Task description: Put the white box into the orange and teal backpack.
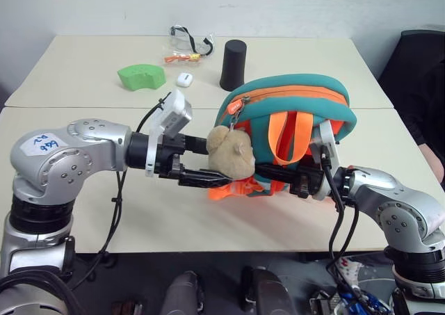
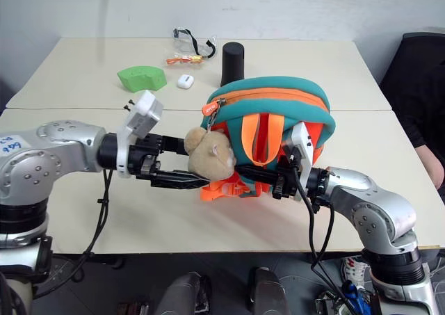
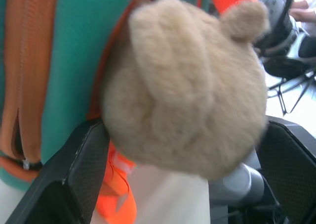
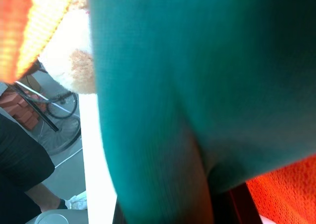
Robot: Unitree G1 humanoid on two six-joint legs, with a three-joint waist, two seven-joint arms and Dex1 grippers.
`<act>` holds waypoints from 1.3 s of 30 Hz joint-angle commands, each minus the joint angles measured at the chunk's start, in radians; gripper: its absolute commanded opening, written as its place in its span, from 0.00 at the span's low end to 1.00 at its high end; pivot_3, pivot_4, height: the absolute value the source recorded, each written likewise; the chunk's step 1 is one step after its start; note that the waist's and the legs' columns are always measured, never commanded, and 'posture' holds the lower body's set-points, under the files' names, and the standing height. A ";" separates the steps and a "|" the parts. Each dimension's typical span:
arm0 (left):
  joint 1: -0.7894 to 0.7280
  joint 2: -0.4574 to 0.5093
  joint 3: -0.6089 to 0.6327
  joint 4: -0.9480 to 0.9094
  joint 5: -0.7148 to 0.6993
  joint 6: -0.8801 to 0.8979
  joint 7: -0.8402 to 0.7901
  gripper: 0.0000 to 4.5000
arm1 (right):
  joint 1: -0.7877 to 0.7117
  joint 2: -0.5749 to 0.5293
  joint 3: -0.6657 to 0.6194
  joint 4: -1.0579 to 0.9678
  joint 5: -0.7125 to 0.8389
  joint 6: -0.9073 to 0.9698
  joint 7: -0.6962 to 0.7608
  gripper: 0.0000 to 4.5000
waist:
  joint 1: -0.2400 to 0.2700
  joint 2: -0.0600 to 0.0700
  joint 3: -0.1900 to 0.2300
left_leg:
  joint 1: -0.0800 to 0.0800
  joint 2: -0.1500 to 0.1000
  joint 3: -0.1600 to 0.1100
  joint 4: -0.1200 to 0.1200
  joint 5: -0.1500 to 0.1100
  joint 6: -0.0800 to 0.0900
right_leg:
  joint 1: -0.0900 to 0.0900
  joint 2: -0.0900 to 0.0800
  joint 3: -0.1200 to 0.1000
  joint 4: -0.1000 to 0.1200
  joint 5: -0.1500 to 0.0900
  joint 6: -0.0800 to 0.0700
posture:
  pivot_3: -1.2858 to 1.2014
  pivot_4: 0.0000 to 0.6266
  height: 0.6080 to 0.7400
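Early stage, judging by appearances. Orange and teal backpack [image 1: 292, 131], zipped, held mid-table by the clamped right tool [image 1: 306, 183]; left tool [image 1: 201, 176] spread beneath plush toy [image 1: 233, 151]. White box visible, still outside.

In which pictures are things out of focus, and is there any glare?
Left wrist view: the plush toy is soft and out of focus, very near the lens. Right wrist view: the backpack fabric is blurred, and a bright overexposed strip runs beside it. Head views: evenly lit, sharp, no glare on the table.

orange and teal backpack [image 1: 292, 113] upright, zipped, mid-table
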 commanded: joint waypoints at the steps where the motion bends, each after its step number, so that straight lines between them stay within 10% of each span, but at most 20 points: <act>1: -0.035 -0.026 0.025 0.015 -0.009 -0.005 0.025 1.00 | 0.000 0.000 0.003 -0.029 0.013 0.003 0.009 0.00 | -0.001 0.000 0.000 | 0.000 0.000 0.000 0.000 0.000 0.000 | 0.000 0.000 0.000 0.000 0.000 0.000 | 0.52 0.24 1.00; 14: -0.121 0.073 0.080 0.152 -0.019 -0.032 -0.120 0.35 | 0.014 0.000 -0.006 -0.033 0.013 0.002 0.000 0.00 | -0.002 0.000 0.000 | 0.000 0.000 0.000 0.000 0.000 0.000 | 0.000 0.001 -0.001 0.000 0.000 0.000 | 0.52 0.24 1.00; 25: -0.216 0.249 -0.134 0.448 0.355 -0.430 -0.483 0.33 | 0.054 -0.001 -0.071 -0.065 0.091 0.016 -0.036 0.00 | -0.002 0.000 0.000 | 0.000 0.000 0.003 -0.002 0.000 0.000 | -0.002 0.002 -0.004 0.000 0.000 0.000 | 0.52 0.24 1.00; 39: -0.004 0.214 -0.235 0.506 0.657 -0.745 -0.510 0.33 | 0.081 -0.027 -0.182 -0.130 0.293 0.045 -0.117 0.00 | -0.003 0.000 0.000 | 0.000 0.000 0.003 -0.003 0.000 0.001 | -0.002 0.000 -0.003 -0.001 0.000 0.000 | 0.52 0.24 1.00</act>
